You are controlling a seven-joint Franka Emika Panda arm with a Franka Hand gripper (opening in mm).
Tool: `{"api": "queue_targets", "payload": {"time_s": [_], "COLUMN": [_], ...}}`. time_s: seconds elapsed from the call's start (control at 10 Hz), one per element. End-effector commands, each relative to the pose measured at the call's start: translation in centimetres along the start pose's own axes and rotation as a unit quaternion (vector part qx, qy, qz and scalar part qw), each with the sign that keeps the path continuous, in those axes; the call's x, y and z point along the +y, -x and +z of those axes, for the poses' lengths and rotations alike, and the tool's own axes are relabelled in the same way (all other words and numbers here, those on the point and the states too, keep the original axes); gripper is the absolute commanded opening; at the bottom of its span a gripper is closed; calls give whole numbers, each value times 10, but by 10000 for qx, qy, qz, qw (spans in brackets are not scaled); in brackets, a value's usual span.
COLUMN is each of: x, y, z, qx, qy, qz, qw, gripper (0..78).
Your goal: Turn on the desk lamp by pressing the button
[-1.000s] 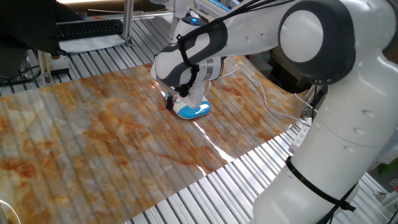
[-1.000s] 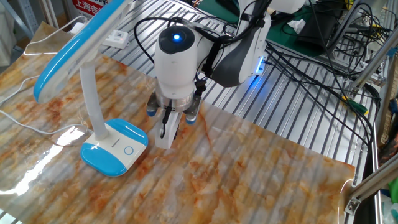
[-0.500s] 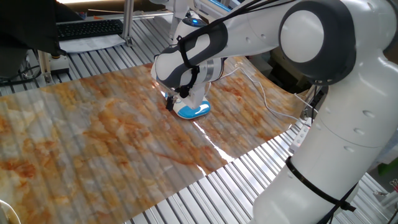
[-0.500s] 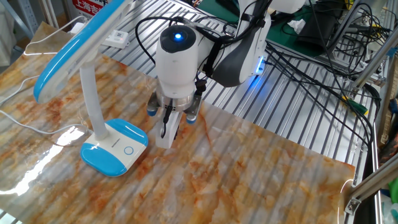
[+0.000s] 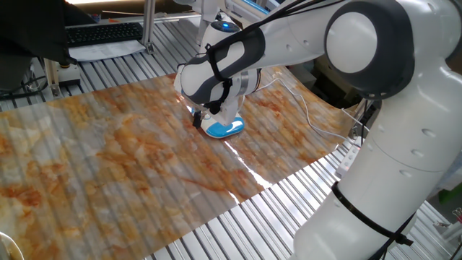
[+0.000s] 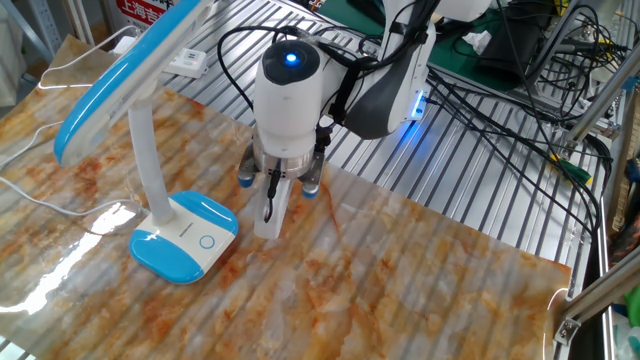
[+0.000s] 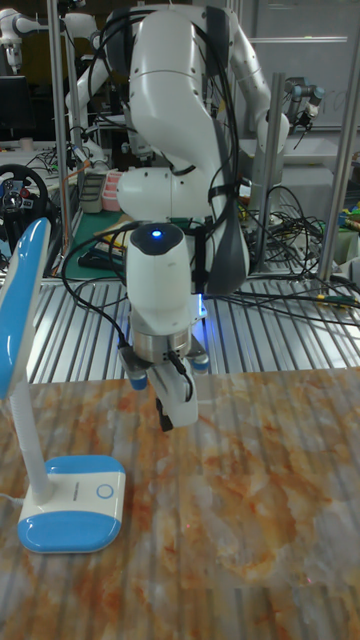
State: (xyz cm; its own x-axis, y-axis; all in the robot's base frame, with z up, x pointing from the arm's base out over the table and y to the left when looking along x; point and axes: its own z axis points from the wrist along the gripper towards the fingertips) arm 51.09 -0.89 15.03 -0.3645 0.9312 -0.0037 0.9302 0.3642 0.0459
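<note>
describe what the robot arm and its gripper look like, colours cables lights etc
The arm is glossy white with rounded joint housings and dark grey bands at the joints. Black cables loop along it down to the wrist. The cylindrical wrist section carries a glowing blue light on top and a metallic ring below. The gripper has a white body with black fingers, flanked by small blue parts.

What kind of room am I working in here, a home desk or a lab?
Most likely a robotics lab: slatted metal workbench, loose cable bundles, and a second robot arm behind. The desk lamp sits on a marble-print mat.
</note>
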Motion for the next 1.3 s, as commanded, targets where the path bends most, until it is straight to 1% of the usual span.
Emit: {"api": "queue_targets", "payload": {"time_s": [0.1,0.4,0.6,0.8,1.0,1.1,1.3], "x": [1,1,1,1,1,1,1], "y": [0,0,0,0,0,0,0], "z": [-1,-1,-1,-1,-1,-1,-1], "qx": [-75,-72,-120,-145,-159,-159,-159], "qy": [-91,-130,-178,-186,-159,-159,-159], "qz": [45,43,42,89,96,96,96], "qw": [9999,9999,9998,9997,9997,9997,9997], "gripper": [0,0,0,0,0,774,774]}}
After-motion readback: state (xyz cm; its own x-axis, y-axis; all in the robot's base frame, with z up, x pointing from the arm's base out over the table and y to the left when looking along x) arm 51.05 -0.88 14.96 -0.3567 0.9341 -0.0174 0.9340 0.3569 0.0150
